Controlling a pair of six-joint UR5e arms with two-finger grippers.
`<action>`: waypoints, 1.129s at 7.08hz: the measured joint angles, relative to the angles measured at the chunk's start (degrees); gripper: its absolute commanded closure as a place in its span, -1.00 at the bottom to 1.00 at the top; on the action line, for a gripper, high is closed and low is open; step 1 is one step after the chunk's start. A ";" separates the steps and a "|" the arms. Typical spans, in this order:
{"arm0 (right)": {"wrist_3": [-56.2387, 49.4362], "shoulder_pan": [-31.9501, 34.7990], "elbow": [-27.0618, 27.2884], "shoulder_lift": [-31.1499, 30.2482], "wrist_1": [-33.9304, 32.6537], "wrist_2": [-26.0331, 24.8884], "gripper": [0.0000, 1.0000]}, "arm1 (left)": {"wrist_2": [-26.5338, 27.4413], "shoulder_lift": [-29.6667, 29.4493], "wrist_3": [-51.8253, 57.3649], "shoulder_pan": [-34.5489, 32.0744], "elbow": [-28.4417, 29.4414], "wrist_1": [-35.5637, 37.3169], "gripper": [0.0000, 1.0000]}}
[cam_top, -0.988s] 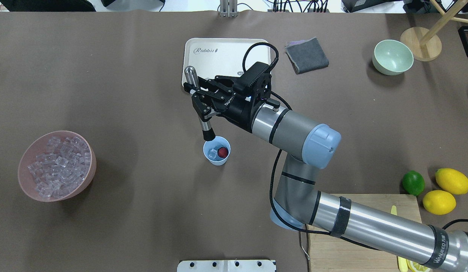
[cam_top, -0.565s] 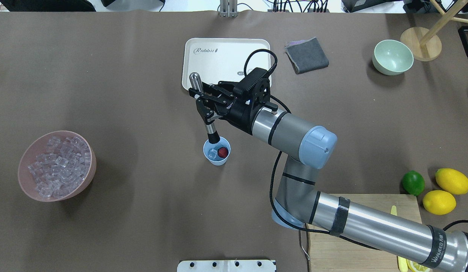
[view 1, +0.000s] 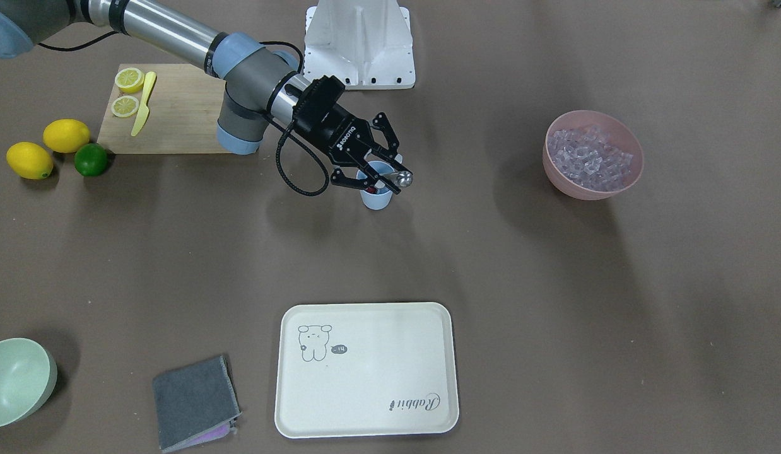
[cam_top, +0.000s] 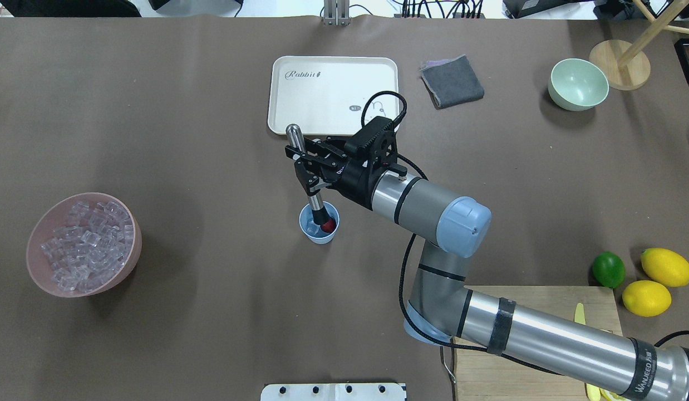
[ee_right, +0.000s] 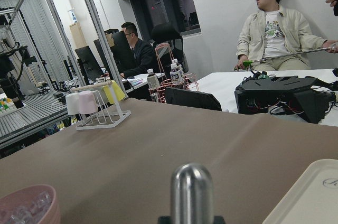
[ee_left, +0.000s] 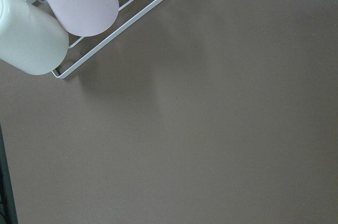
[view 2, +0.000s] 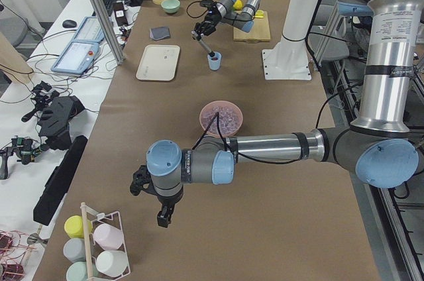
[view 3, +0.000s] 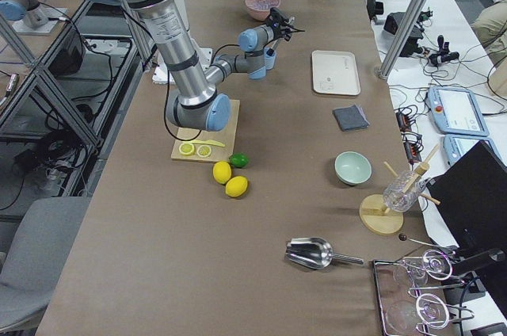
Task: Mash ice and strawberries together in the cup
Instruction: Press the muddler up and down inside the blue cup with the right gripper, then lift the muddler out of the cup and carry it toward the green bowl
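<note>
Black jaws of the right gripper (cam_top: 304,166) were shut tight on a metal masher (cam_top: 294,136), holding it about halfway along its stick. The masher was slanted. Its round silver top leaned away from the cup (cam_top: 321,240), toward the cream tray (cam_top: 277,94), and its black end pointed down. That black end was inside the cup, below the rim and just beside the strawberry (cam_top: 330,225). I could not tell if it was touching the fruit. So the things to mash lay straight down the stick from the jaws. I think the next push should go along that slant, deeper into the cup.

The strawberry was small and red, and it looked whole, not squashed. It sat at the side of the cup nearest the right arm. The ice (cam_top: 309,227) in the cup was a clear, bluish lump on the other side. The cup was light blue and stood upright on the brown table (cam_top: 211,139).

More ice filled a pink bowl (cam_top: 38,278), well apart from the cup on the robot's left. The left gripper (view 2: 163,217) hung farther from the cup than that bowl. I could not tell if its jaws were open or closed. The right arm was by far the nearer one.
</note>
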 measured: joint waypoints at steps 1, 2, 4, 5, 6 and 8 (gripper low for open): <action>0.06 -0.22 -0.36 -0.36 0.00 -0.11 1.00 | 0.00 0.00 0.00 0.02 0.00 0.00 -0.96; 0.08 -0.33 -0.49 -0.56 0.00 -0.18 1.00 | 0.00 0.00 0.00 0.03 -0.01 0.00 -0.95; 0.09 -0.29 -0.11 -0.50 0.01 -0.80 1.00 | 0.00 -0.06 0.00 0.04 -0.07 0.00 -0.96; 0.16 0.16 0.71 -0.02 0.02 -1.11 1.00 | 0.00 -0.07 0.00 0.04 -0.07 0.00 -0.95; 0.79 1.07 2.37 0.65 -0.36 -1.30 1.00 | 0.00 -0.11 -0.03 0.04 -0.08 0.00 -0.96; 2.72 3.62 8.16 1.64 -5.56 -1.38 1.00 | 0.00 -0.48 -0.08 0.04 -0.08 -0.02 -0.96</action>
